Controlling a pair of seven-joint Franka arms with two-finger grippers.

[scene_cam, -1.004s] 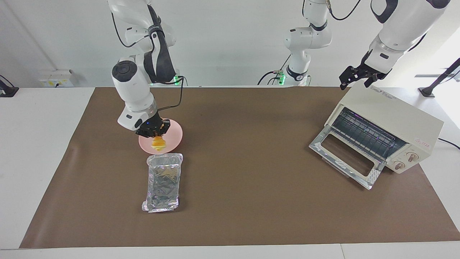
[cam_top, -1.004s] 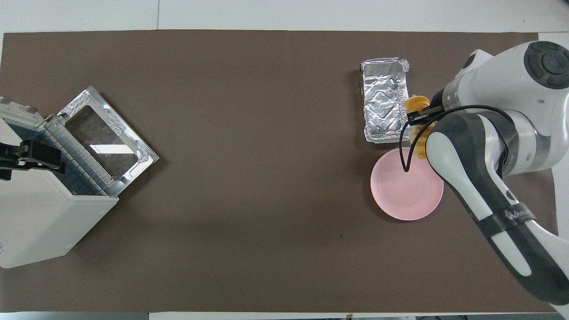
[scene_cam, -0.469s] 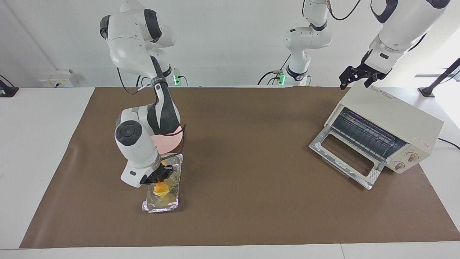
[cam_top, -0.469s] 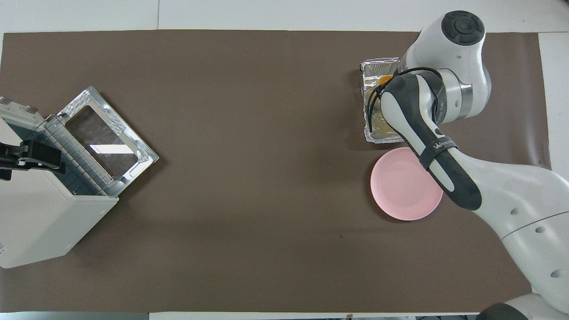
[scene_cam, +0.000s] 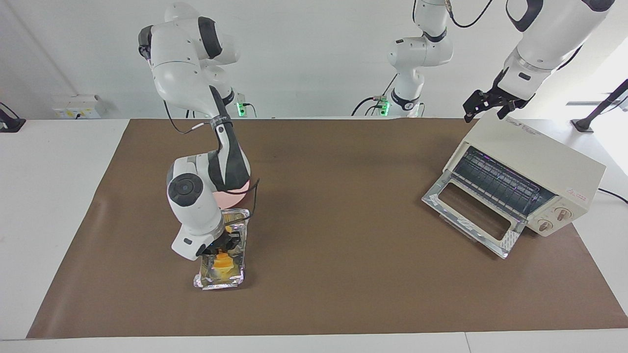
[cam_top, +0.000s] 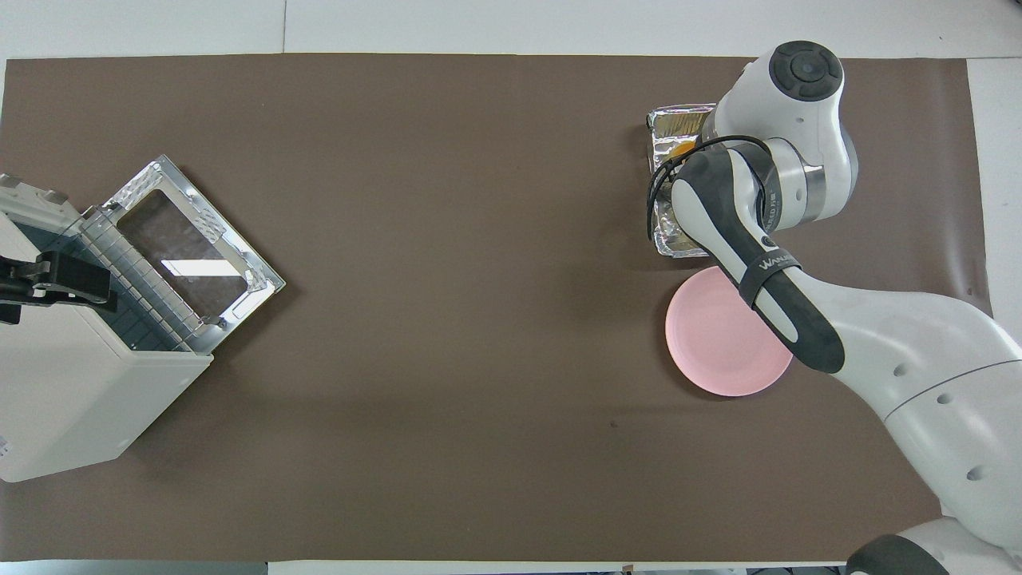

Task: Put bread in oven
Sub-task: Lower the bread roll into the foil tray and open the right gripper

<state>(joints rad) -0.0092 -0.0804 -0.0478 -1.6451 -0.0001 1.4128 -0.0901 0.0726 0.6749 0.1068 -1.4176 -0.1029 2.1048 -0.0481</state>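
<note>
The bread (scene_cam: 222, 263) is a small yellow-orange loaf lying lengthwise in the silver foil tray (scene_cam: 234, 280). My right gripper (scene_cam: 223, 246) is shut on the bread's top, right over the tray. In the overhead view my right arm hides the gripper, and only a sliver of the bread (cam_top: 683, 147) shows in the foil tray (cam_top: 675, 124). The cream-white oven (scene_cam: 544, 159) stands at the left arm's end of the table, its glass door (scene_cam: 470, 216) dropped open and its wire rack showing. My left gripper (scene_cam: 484, 113) waits open above the oven's top (cam_top: 72, 399).
A pink plate (cam_top: 718, 351) lies bare beside the foil tray, nearer to the robots; my right arm covers most of it in the facing view (scene_cam: 244, 190). A brown mat (scene_cam: 343, 196) covers the table. The oven's open door (cam_top: 192, 255) juts toward the table's middle.
My right arm carried the bread from over the pink plate to over the foil tray and has lowered it into the tray. The left arm has not moved.
</note>
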